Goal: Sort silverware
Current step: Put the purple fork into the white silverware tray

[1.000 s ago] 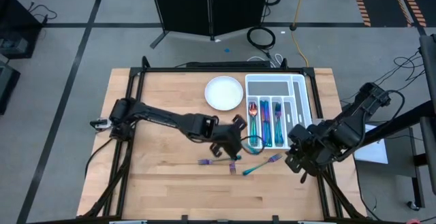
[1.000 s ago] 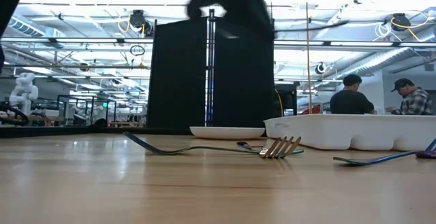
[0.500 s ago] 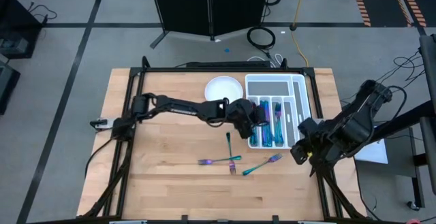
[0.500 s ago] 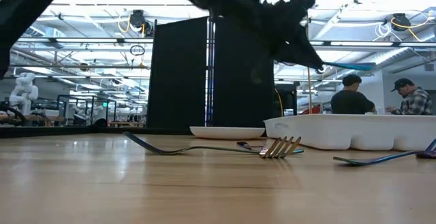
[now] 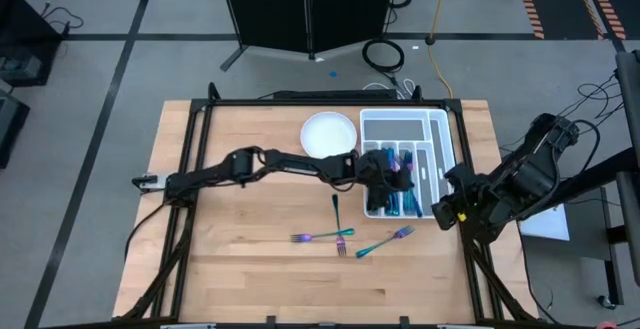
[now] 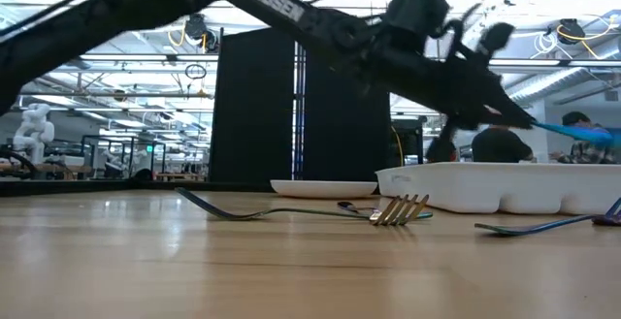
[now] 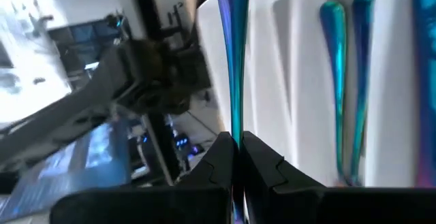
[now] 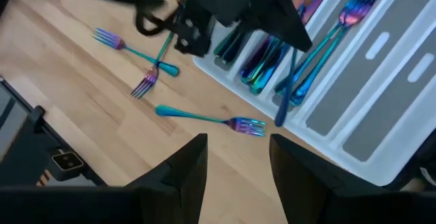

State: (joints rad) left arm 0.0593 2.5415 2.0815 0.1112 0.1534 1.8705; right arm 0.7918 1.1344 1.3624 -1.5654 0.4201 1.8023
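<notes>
Several pieces are sorted in the tray (image 5: 445, 139); one is clamped in the left hand (image 5: 398, 177) above it; three forks (image 5: 385, 242) remain on the tabletop (image 5: 250, 259). Right hand (image 5: 446, 212) is held partly open, empty.

Glossy iridescent metal silverware (image 5: 346, 233), matt wooden table (image 5: 250, 259).

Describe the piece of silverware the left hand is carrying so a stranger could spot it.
Find the white cutlery tray at the table's far right. Above it, the left hand pinches one slim teal-blue piece. It is the only piece off the surface; the others lie in the tray or on the wood.

Overhead, table-level, 2 wrist cams
</notes>
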